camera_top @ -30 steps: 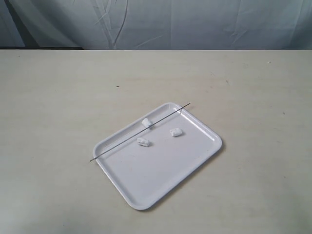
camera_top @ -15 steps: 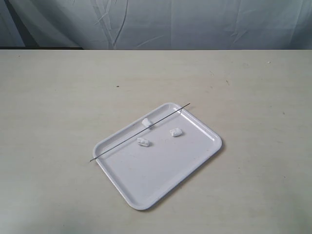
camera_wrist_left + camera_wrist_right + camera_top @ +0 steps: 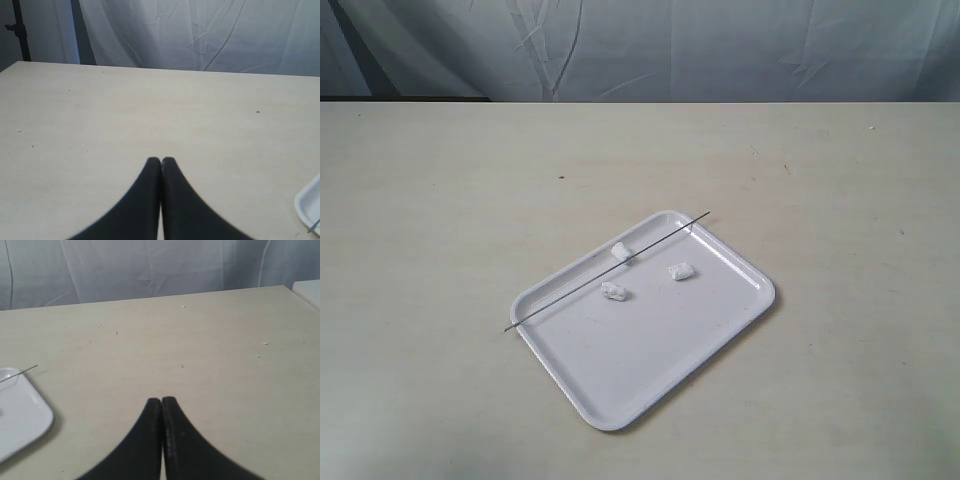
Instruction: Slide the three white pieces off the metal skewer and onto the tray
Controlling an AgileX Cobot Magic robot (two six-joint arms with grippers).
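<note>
- Three small irregular white soft-looking pieces: all on the tray, in its far half.
- One white piece point(image 3: 621, 251) sits at the far long rim, right against the skewer; can't tell if it is threaded on or only touching.
- Second white piece point(image 3: 615, 291) and third white piece point(image 3: 680, 271) lie loose on the tray floor, on the near side of the skewer and apart from it and from each other.
- Thin straight dark grey metal skewer point(image 3: 582, 286): lies diagonally along the tray's far long side, resting on the rim, with both ends sticking out past the corners over the table.
- Flat rectangular glossy white plastic tray point(image 3: 650, 360): flat on the table, turned at an angle, near the middle.
- Pale beige table point(image 3: 440, 200): a few small dark specks.
- Left fingers point(image 3: 147, 195): black, tips pressed together, holding nothing, above bare table; a tray corner and a skewer tip show at the edge of the left wrist view.
- Right fingers point(image 3: 147, 435): same, closed and empty, above bare table, well apart from the tray.
- Neither arm shows in the exterior view.
</note>
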